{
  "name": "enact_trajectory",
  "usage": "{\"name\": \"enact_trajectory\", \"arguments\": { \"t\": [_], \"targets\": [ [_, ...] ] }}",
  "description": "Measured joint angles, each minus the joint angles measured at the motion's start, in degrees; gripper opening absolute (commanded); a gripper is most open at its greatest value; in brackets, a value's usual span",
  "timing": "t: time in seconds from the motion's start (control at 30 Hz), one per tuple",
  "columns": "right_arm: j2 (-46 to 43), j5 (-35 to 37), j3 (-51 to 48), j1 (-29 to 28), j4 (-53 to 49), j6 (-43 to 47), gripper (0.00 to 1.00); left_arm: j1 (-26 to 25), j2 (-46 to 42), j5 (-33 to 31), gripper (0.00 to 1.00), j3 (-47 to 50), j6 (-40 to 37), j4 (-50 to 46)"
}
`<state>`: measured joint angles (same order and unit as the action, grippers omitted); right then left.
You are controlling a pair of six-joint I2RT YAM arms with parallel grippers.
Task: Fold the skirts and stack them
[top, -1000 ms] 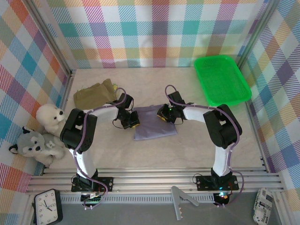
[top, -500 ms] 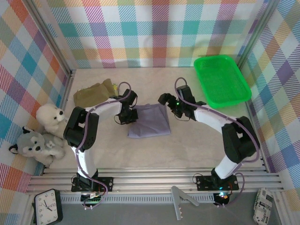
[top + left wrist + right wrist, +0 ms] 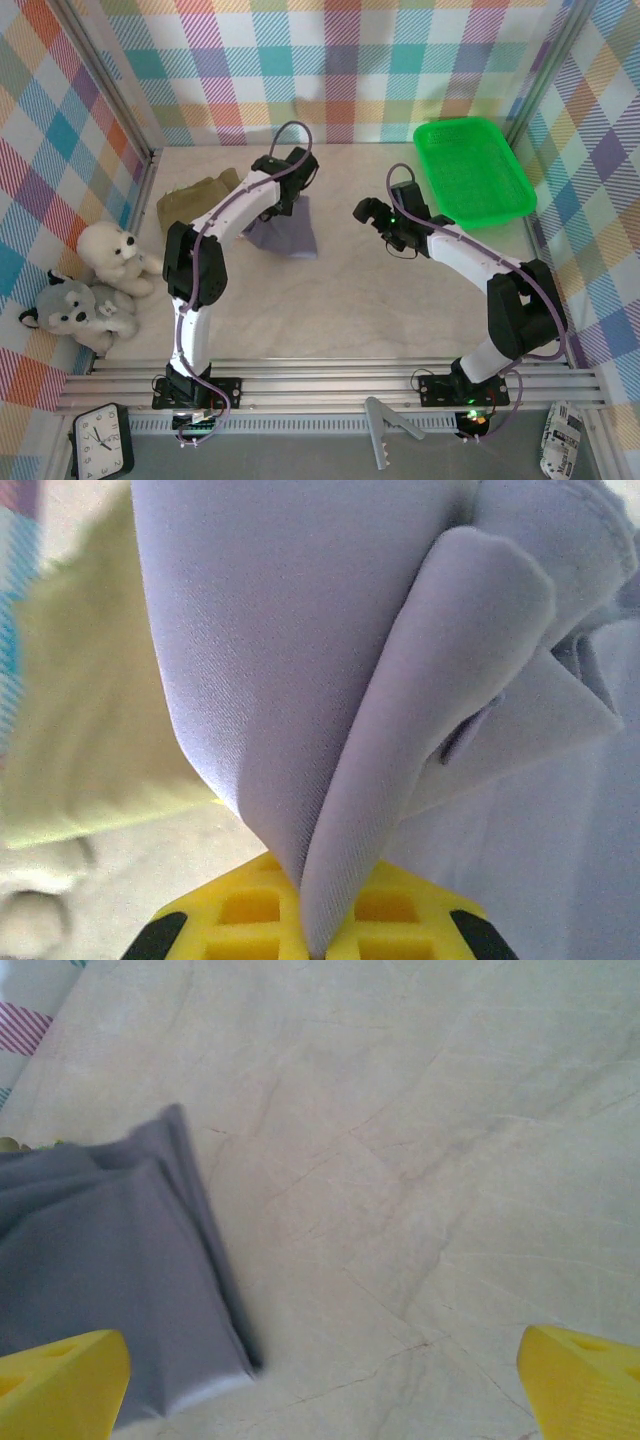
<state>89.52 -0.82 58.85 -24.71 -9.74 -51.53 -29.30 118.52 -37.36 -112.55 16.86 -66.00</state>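
Lavender-grey skirt (image 3: 287, 235) is bunched in your left gripper (image 3: 292, 198), which reaches out over the far middle of the table (image 3: 400, 310). On the left wrist view the yellow fingers (image 3: 250, 915) are pinched tight on a fold of that cloth, with a blurred pale yellowish fabric (image 3: 90, 730) beyond it. The skirt's lower edge rests on the table. Your right gripper (image 3: 375, 215) sits to the right of the skirt, apart from it, its jaws spread wide and holding nothing. An olive-khaki skirt (image 3: 195, 203) lies crumpled at the far left, near the wall. A green plastic tray (image 3: 470, 170) sits in the far right corner.
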Motion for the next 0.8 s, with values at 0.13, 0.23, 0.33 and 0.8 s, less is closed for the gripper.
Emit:
{"name": "enact_trajectory", "arguments": {
  "t": [0.13, 0.23, 0.33, 0.8],
  "targets": [
    [0.0, 0.0, 0.0, 0.0, -0.3, 0.0, 0.99, 2.1, 0.8, -2.1, 0.00, -9.7, -5.8, -4.0],
    [0.0, 0.0, 0.0, 0.0, -0.3, 0.0, 0.99, 5.6, 0.8, 0.6, 0.00, -15.6, -9.8, -5.9],
    [0.0, 0.0, 0.0, 0.0, -0.3, 0.0, 0.99, 10.7, 0.5, 6.9, 0.00, -18.8, -12.9, -6.6],
    [0.0, -0.1, 0.0, 0.0, -0.5, 0.0, 0.99, 41.7, -5.6, 35.1, 0.00, -1.3, -22.3, 2.3]
  ]
}}
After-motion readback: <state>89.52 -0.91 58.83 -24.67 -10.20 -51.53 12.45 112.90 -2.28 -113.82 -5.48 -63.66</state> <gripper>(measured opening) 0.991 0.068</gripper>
